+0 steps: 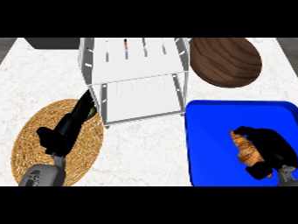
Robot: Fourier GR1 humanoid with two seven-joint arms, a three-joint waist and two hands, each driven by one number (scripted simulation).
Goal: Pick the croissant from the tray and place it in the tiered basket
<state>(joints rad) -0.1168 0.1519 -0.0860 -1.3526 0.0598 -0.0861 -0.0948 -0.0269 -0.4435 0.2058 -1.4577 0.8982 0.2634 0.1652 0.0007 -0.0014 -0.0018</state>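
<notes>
wooden board (226, 61) beside tiered basket (137, 78)

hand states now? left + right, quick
Left hand: open, holding nothing, fingers stretched out over the woven mat.
Right hand: shut on the croissant, over the blue tray.

Blue tray (202, 144), brown croissant (243, 148), white tiered basket (138, 81)
</notes>
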